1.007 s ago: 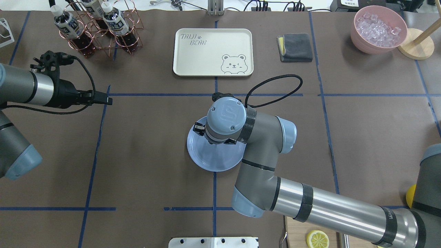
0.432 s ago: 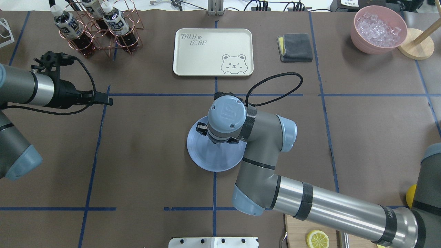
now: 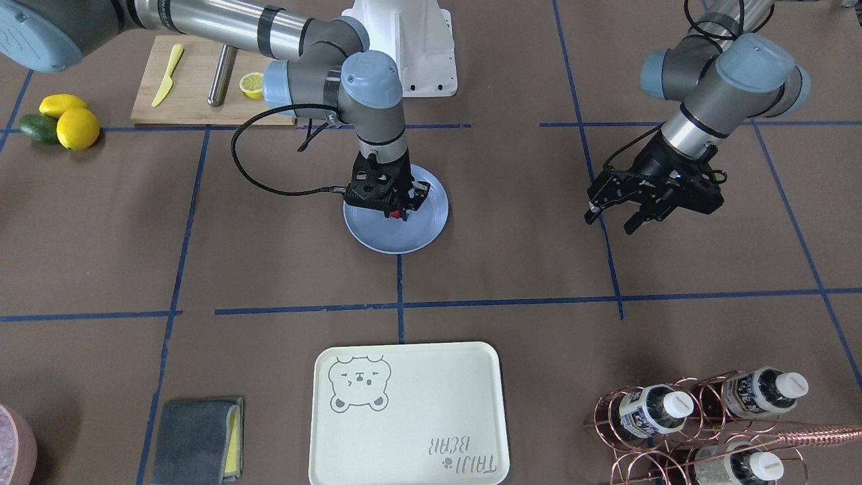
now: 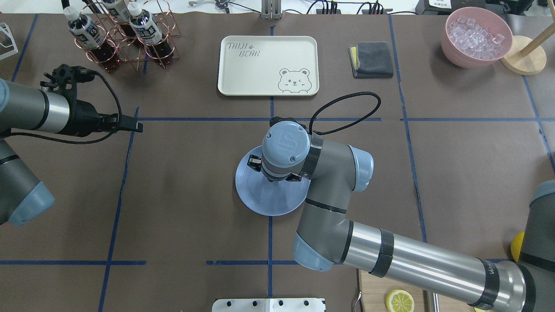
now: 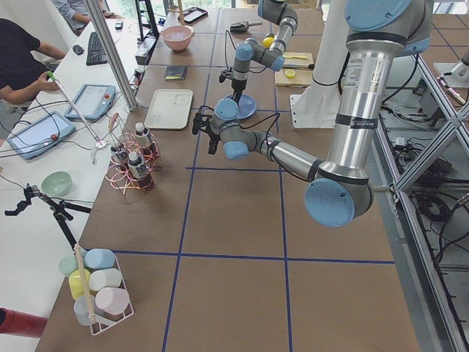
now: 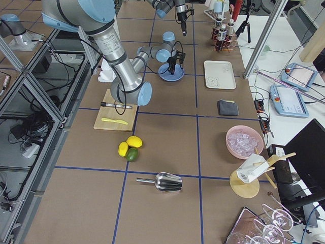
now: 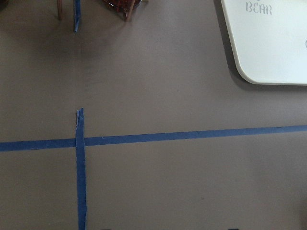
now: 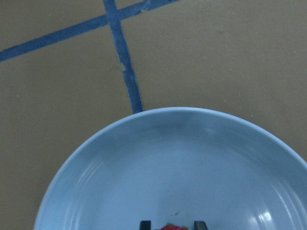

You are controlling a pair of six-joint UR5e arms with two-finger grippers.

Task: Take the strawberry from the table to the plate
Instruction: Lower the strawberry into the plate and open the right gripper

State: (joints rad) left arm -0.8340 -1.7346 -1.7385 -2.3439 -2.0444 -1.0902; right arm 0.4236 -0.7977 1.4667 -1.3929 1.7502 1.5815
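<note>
Red strawberry (image 3: 402, 216) clamped in right end effector (image 3: 405, 210) over plate (image 3: 394, 241); left end effector (image 3: 611, 223) apart.

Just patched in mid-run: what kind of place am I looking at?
Probably a robotics lab: tape-gridded table, aluminium post, a person at tablets alongside.

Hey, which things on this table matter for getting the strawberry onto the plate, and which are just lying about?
For the job: strawberry, blue plate, right gripper, table.

Just lying about: bear tray, grey cloth, bottles, lemons, avocado, cutting board, pink bowl of ice.
</note>
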